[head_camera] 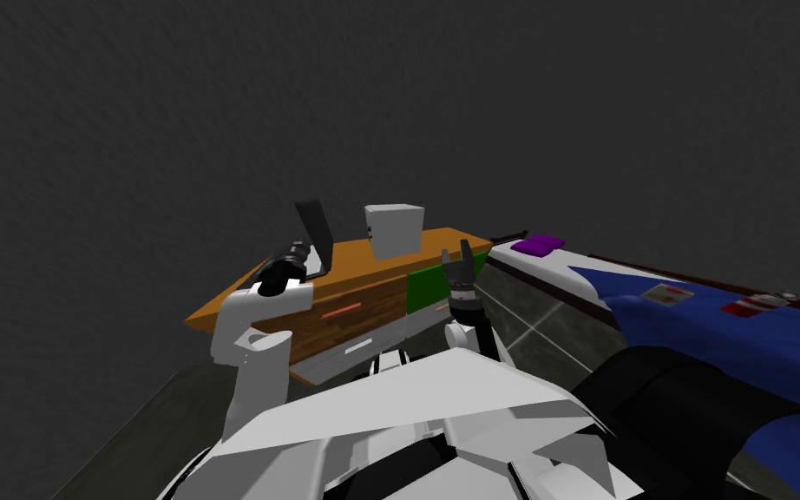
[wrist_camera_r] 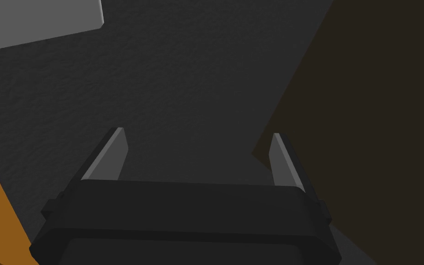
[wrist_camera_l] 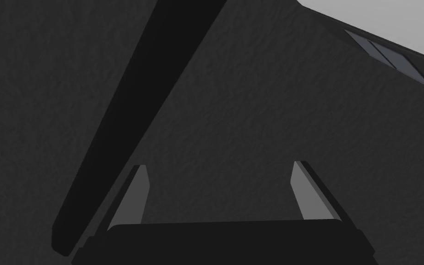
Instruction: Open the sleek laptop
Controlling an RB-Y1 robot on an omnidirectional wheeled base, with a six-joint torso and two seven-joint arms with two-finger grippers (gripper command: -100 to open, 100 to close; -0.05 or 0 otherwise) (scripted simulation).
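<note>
Your left claw gapes empty beside the laptop lid, frame left; thin, likely stiff: push its free edge.

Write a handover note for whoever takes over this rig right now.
Left gripper: open, empty, right beside the edge of the laptop lid.
Right gripper: open, empty, raised over the front of the desk, near the white box.
Done: the lid stands steeply raised at the desk's left end.
Left: judge whether it is open wide enough; if so, probably just pull the left arm clear.
</note>
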